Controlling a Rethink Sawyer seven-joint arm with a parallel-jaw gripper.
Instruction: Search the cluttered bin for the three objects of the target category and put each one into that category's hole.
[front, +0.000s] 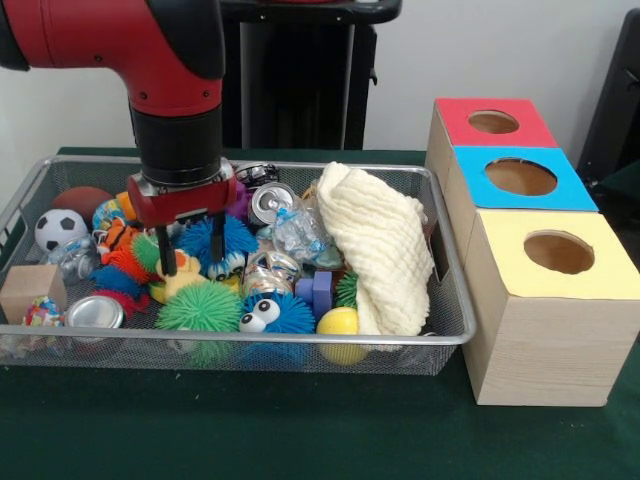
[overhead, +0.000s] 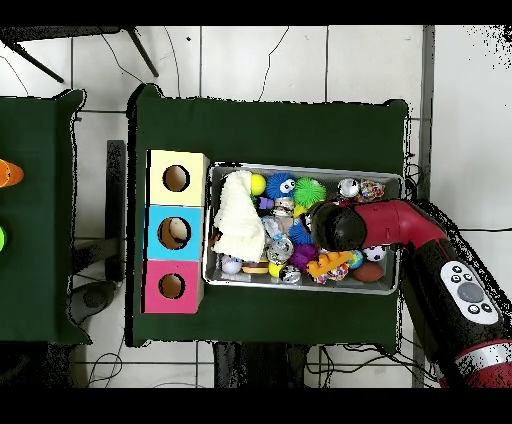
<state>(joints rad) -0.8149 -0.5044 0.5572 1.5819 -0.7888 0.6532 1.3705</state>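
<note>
The silver wire-mesh bin (front: 330, 343) sits on the green table and is full of toys; it also shows in the overhead view (overhead: 300, 167). My gripper (front: 190, 250) reaches down into its left half, open, with one finger over and the other to the right of a small yellow and orange toy (front: 182, 272). A blue spiky ball (front: 218, 238) lies just behind, a green spiky ball (front: 198, 307) just in front. Three boxes with holes stand right of the bin: red (front: 493, 122), blue (front: 520, 177), yellow (front: 558, 252). In the overhead view my arm (overhead: 335, 225) hides the gripper.
A cream cloth (front: 375, 250) covers the bin's right part. Also inside are cans (front: 270, 203) (front: 94, 312), a soccer ball (front: 58, 228), a wooden block (front: 28, 290), a yellow ball (front: 338, 322), a blue spiky ball with eyes (front: 275, 313) and a purple block (front: 320, 292).
</note>
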